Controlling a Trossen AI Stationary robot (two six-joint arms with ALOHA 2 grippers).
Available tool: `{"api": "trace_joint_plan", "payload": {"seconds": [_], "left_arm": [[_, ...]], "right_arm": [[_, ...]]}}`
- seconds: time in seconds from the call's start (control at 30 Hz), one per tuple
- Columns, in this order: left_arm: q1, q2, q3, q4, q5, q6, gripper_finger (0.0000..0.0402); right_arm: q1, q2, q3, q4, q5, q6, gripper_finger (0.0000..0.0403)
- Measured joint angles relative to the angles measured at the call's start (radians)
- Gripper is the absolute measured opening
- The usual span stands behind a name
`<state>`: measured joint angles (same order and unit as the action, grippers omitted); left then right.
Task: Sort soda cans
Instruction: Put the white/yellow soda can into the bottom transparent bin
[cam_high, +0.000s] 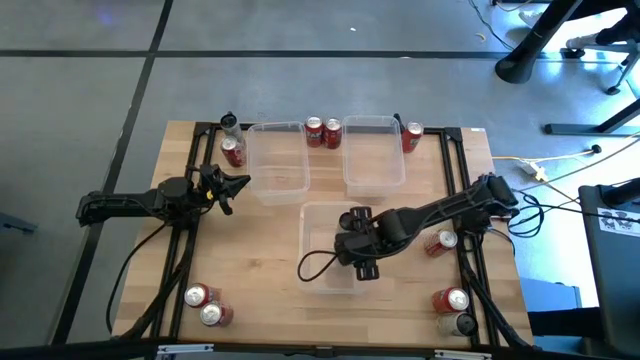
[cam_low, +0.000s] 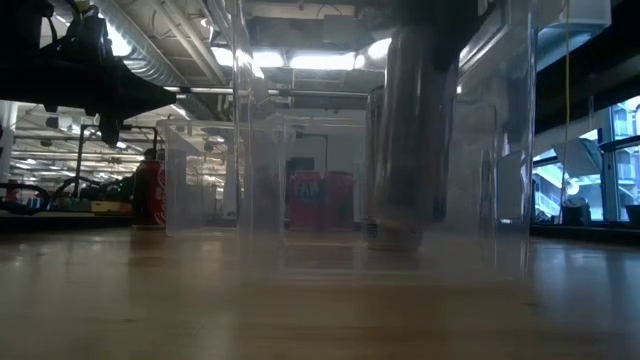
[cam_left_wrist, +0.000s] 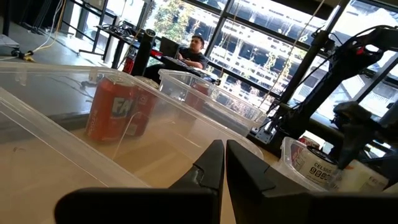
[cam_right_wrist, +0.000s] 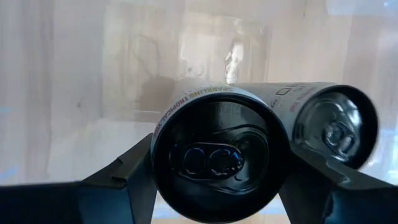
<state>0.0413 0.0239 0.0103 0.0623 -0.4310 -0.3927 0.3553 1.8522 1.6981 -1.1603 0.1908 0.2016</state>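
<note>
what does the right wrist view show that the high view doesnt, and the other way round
Only the right wrist view shows what the right gripper holds: a pale can between its fingers, with a second can lying beside it in the bin. Only the high view shows the layout: the left gripper beside a far bin, and red cans around the table's edges. Both show the right gripper over the near clear bin.

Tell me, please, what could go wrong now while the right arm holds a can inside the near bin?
1. The right hand grips a pale can right beside a second can in the near bin; on release, one may roll or be knocked.
2. The held can reaches down inside the bin's walls, so lifting out carelessly could catch or drag the light bin.
3. The left hand, shut and empty, waits close to the far left bin and could nudge it.
</note>
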Motion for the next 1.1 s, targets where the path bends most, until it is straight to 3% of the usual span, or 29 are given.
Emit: {"api": "trace_joint_plan", "payload": {"seconds": [0.3,0.8,1.1], "left_arm": [[0.0,0.0,0.0,0.0,0.0,0.007,0.0011],[0.0,0.0,0.0,0.001,0.0,-0.049,0.0012],[0.0,0.0,0.0,0.001,0.0,-0.103,0.0083]], "right_arm": [[-0.017,0.037,-0.02,0.015,-0.017,-0.024,0.0258],[-0.016,0.038,-0.01,0.001,-0.018,-0.037,0.0338],[-0.016,0.037,0.099,-0.088,-0.018,-0.038,0.0342]]}}
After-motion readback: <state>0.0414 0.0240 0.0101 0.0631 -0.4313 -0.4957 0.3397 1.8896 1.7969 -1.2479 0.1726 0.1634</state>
